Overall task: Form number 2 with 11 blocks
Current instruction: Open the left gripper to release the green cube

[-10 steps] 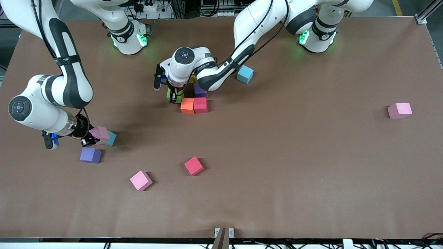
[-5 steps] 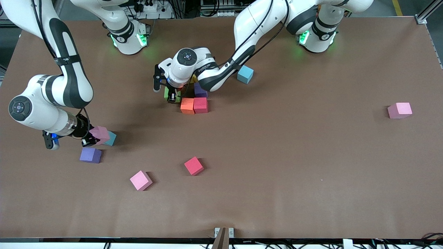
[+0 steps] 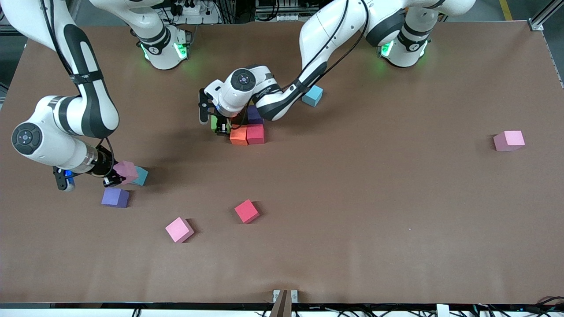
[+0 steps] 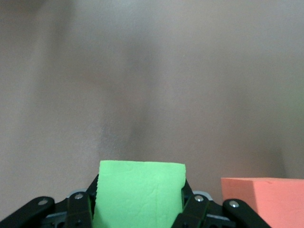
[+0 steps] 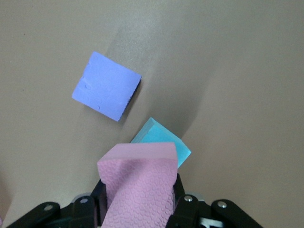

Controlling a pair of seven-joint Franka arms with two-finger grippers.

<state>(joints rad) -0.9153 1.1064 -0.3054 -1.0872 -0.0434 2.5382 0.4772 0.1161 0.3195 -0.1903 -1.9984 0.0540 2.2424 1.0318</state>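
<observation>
My left gripper is shut on the green block, low at the table beside the orange block, toward the right arm's end. In the left wrist view the green block sits between the fingers, with the orange block alongside. The orange block touches a red block and a purple block; the left arm hides the rest of that cluster. My right gripper is shut on a mauve-pink block, just above a teal block.
Loose blocks lie around: purple near the right gripper, pink, red, light blue beside the left forearm, and pink toward the left arm's end.
My left gripper has carried the green block a little closer to the orange block. The right arm has hardly moved.
</observation>
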